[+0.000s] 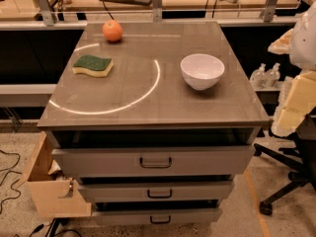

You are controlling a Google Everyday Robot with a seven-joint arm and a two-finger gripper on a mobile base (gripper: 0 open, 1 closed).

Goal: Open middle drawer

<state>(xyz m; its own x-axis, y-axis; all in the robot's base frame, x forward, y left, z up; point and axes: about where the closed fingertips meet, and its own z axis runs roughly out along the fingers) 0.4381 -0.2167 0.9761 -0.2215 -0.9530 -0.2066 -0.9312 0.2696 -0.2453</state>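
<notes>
Camera view: middle drawer (197, 190) sat between top drawer (207, 160) and bottom drawer (192, 216). Gripper (292, 111) hung at right edge, apart from it; grip state indiscernible.

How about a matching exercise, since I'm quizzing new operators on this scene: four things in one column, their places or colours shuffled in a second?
Things:
1. sponge
2. bowl
3. middle drawer
4. claw

Descriptions:
A. pale yellow, off the right edge of the cabinet top
B. white, on the right part of the cabinet top
C. grey front with a dark loop handle, between two other drawers
D. green above, yellow below, on the left part of the cabinet top

Pairs: 1-D, 2-B, 3-C, 4-A
</notes>
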